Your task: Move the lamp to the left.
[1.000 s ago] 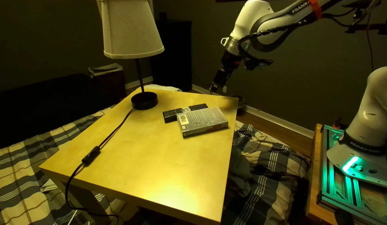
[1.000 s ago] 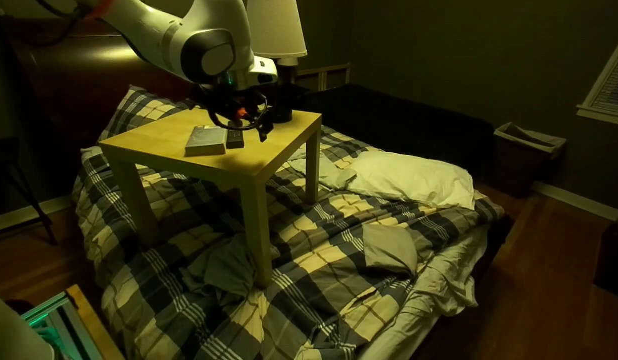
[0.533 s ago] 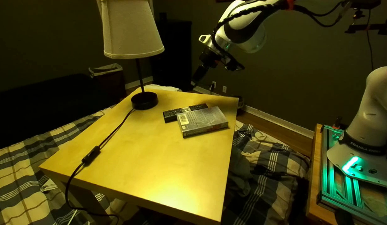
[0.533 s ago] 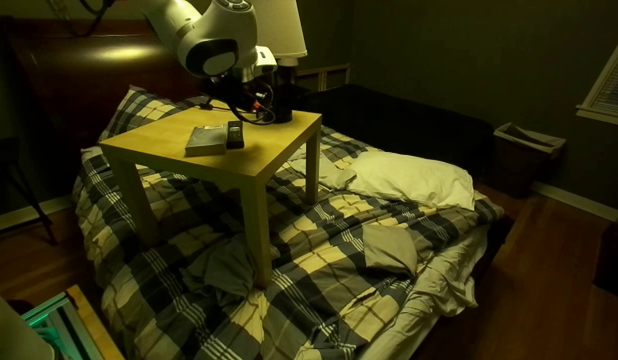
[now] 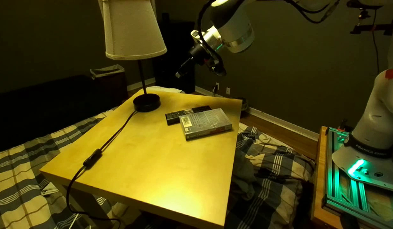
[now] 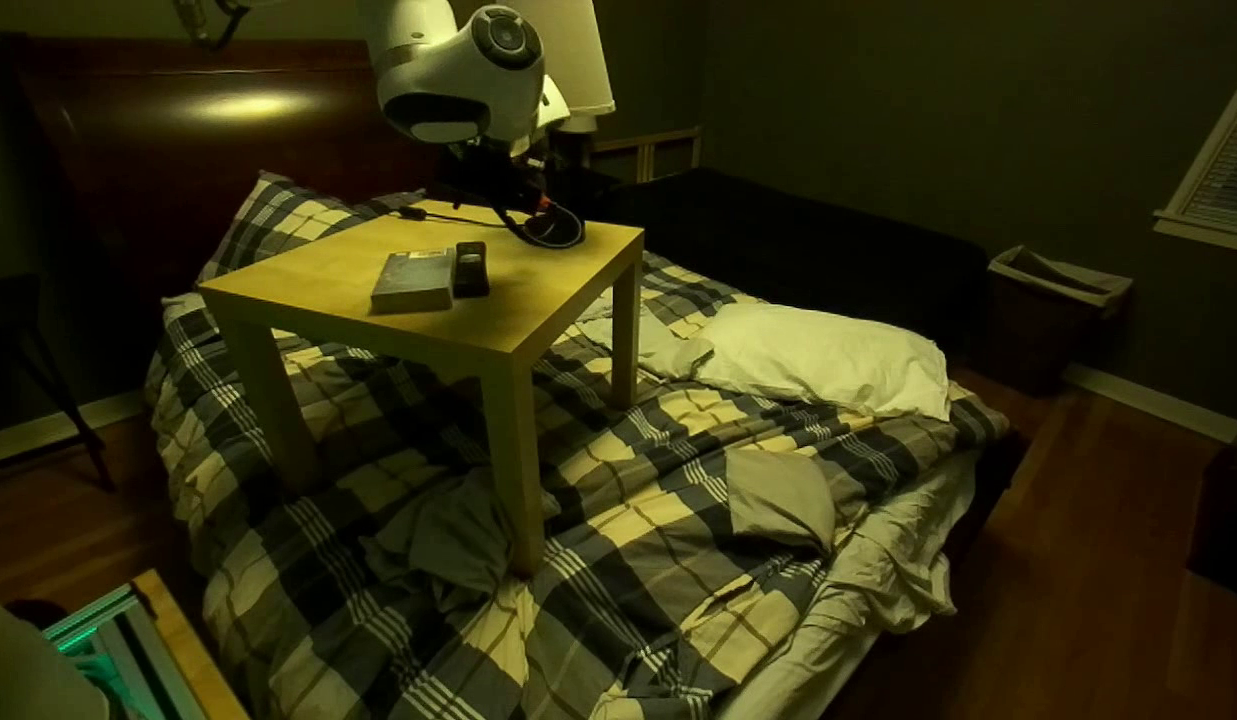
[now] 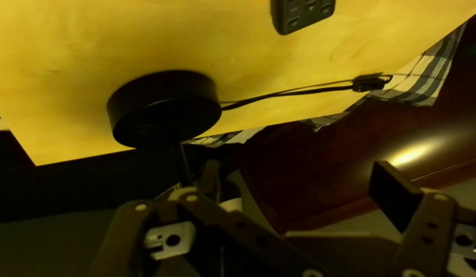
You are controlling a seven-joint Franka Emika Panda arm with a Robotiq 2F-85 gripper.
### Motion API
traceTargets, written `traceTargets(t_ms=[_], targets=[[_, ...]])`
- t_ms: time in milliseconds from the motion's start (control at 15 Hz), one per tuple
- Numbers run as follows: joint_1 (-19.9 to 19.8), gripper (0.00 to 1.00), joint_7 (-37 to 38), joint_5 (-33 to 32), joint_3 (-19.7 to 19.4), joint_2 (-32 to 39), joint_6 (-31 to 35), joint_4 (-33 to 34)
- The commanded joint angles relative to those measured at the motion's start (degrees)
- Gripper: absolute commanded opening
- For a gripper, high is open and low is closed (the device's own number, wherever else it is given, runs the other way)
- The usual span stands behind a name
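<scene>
The lamp stands upright on the table, with its cream shade, thin dark stem and black disc base. In an exterior view the arm partly hides the lamp. In the wrist view the black base and part of the stem show left of centre. My gripper is open, with nothing between its fingers. The stem passes outside the left finger. In an exterior view the gripper hangs tilted above the table's far edge, to the right of the lamp and apart from it.
The yellow table stands on a bed. A black remote and a grey book-like box lie on it, right of the lamp. The black cord with its switch runs over the near left edge. A wooden headboard stands behind.
In an exterior view the gripper has moved left toward the lamp, risen slightly and tilted more. The lamp, remote and box have not moved.
</scene>
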Motion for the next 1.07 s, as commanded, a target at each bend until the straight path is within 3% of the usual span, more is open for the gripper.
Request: traceTargets(t_ms=[0, 733, 800, 1000], targets=[[-2.7, 1.00, -13.3, 9.4, 1.6, 5.3, 1.0, 4.4], [-2.7, 1.00, -53.8, 41.0, 4.6, 15.3, 2.8, 14.0], [-2.9, 1.00, -46.7, 36.2, 3.8, 13.5, 1.9, 11.4], [-2.8, 1.00, -51.3, 39.0, 4.3, 14.4, 1.9, 12.8]])
